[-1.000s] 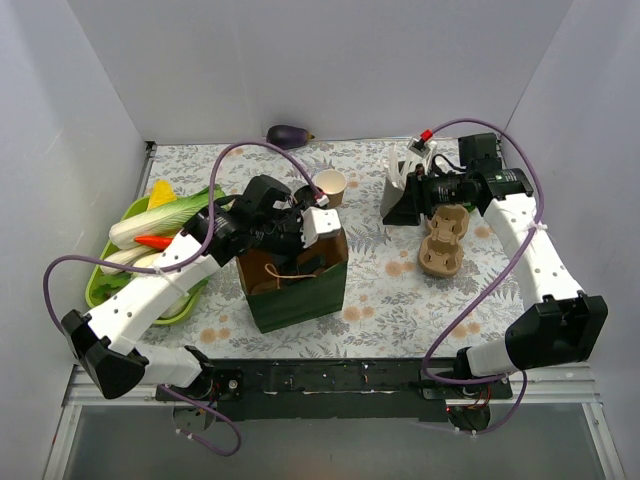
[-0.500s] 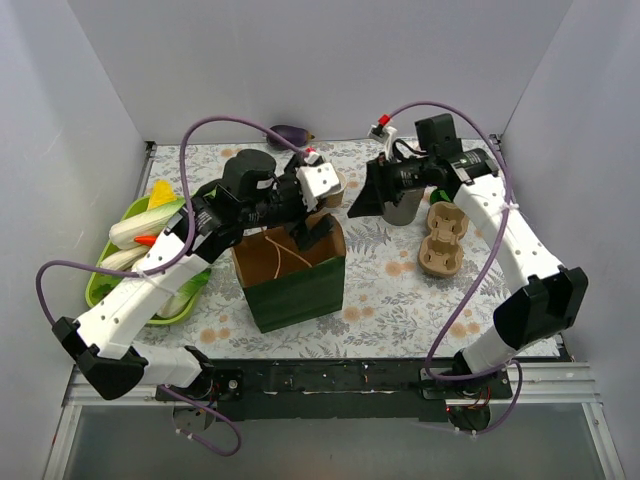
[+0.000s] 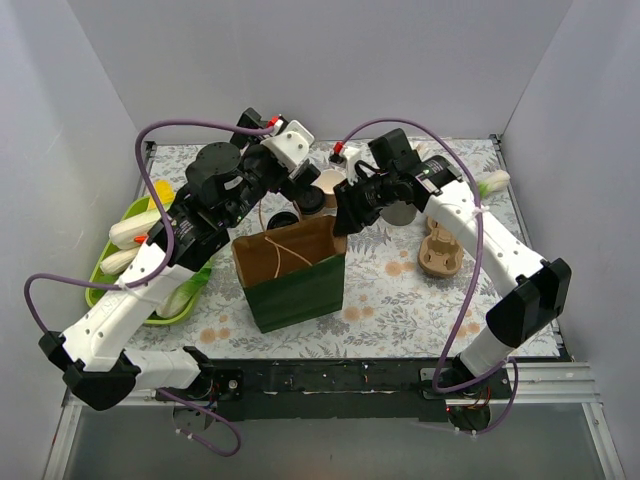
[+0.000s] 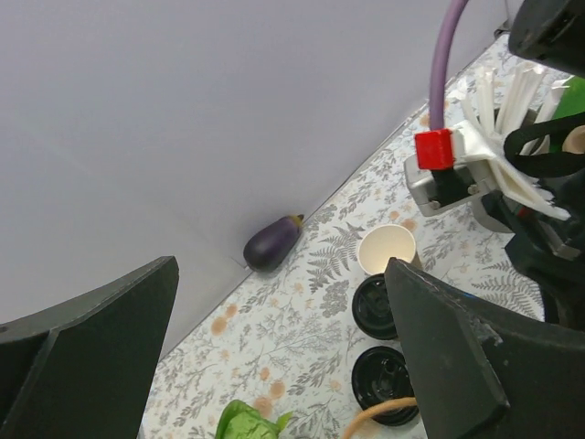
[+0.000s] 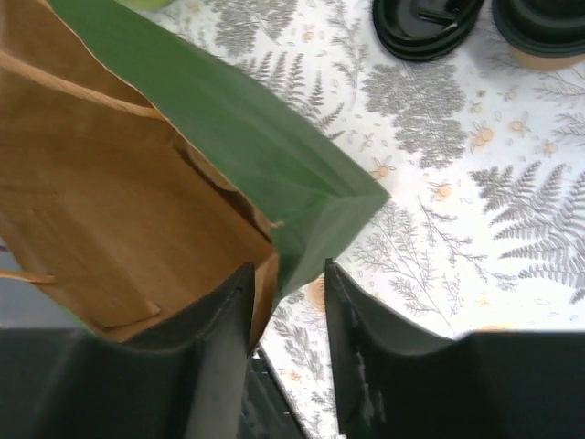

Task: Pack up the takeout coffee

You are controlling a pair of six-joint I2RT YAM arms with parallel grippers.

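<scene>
The takeout coffee [image 3: 308,198], a tan cup under a black lid, stands behind the green bag [image 3: 295,285]. It also shows in the left wrist view [image 4: 373,306] and at the top right of the right wrist view [image 5: 545,27]. My left gripper [image 3: 300,175] hangs above it, wide open and empty [image 4: 281,302]. My right gripper [image 3: 343,215] is at the bag's back right corner. Its jaws straddle the bag's rim [image 5: 288,270], one finger inside and one outside, with a gap still showing. The bag [image 5: 137,210] stands open with a brown inside.
An open tan cup [image 3: 329,180] and a stack of black lids [image 3: 283,218] sit beside the coffee. A cardboard cup carrier [image 3: 440,245] lies at the right. A green tray [image 3: 105,285] of vegetables is on the left. An eggplant [image 4: 272,242] lies by the back wall.
My left gripper has lifted out of the bag, moved back over the cups and opened wider. My right arm has swung left from the back right to the bag's corner.
</scene>
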